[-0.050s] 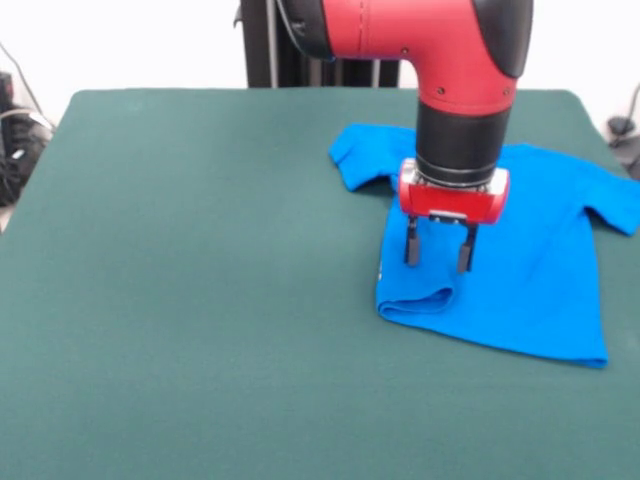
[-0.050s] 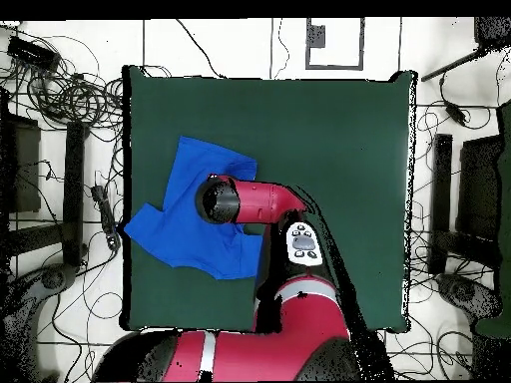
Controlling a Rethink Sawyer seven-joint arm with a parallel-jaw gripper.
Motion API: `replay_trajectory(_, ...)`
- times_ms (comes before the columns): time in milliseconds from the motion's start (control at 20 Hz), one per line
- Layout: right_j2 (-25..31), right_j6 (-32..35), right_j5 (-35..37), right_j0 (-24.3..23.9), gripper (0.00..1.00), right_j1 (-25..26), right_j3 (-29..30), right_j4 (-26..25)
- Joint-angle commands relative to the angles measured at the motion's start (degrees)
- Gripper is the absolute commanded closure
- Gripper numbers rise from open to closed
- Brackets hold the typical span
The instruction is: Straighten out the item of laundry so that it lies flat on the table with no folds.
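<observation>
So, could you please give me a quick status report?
Gripper open, just above shirt. Shirt's left edge folded over, not flat on table. Nothing in the way.

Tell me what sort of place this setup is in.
Most likely a robotics lab or test room. A red robot arm works over a green-covered table holding only a blue T-shirt, and the overhead view shows loose cables and equipment stands on the pale floor around it.
</observation>
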Motion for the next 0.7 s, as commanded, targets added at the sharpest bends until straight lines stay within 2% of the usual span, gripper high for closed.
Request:
replay_trajectory(50, 5.8, 0.4, 4.8, 1.3, 0.0, 1.1, -1.8, -1.5)
replay_trajectory(700, 5.7, -0.9, 3.8, 0.0, 0.0, 1.5, -1.2, -2.6)
